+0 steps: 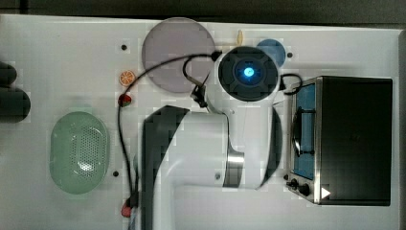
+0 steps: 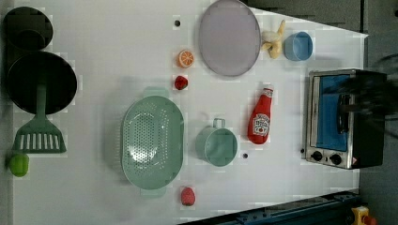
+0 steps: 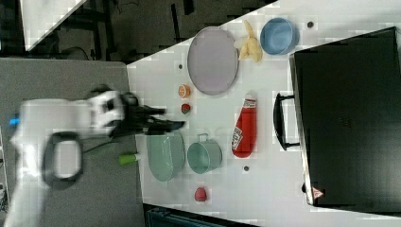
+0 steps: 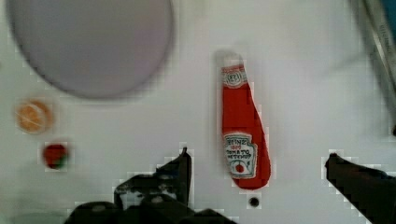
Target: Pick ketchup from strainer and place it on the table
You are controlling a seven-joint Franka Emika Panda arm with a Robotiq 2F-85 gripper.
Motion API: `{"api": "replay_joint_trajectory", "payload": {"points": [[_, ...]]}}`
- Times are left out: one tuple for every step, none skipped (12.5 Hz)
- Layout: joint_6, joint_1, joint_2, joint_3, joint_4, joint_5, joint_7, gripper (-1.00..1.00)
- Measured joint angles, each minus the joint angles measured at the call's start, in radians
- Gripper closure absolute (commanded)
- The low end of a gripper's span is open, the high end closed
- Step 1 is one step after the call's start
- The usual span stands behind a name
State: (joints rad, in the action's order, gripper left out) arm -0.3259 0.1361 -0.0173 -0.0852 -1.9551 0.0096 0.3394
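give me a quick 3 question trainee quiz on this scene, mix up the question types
1. True or false: the ketchup lies inside the strainer.
2. In the left view, what stands between strainer and ketchup? A) teal cup B) blue bowl C) orange slice
3. Fill in: in the wrist view the gripper is ____, with the bottle between its fingers, untouched.

Key: 1 false, it lies on the table. 2 A. 3 open.

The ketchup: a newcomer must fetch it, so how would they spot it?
In the left view, find the toaster oven. On its left the ketchup lies flat on the table, beside the teal cup. It is the only red bottle with a white label.
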Motion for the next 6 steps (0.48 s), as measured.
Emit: {"api": "replay_joint_trajectory", "payload": {"points": [[0.047,-0.001,-0.015,-0.002,0.075,0.006,-0.022,-1.00],[0.083,0.001,-0.023,-0.008,0.139,0.007,-0.040,-1.00],[0.131,0.000,-0.025,-0.008,0.196,0.005,-0.060,-1.00],[0.162,-0.003,-0.029,-0.002,0.229,0.001,-0.074,-1.00],[0.175,-0.004,-0.036,0.005,0.239,0.003,-0.082,-1.00],[0.186,-0.001,-0.038,0.008,0.248,0.005,-0.092,-1.00]]}}
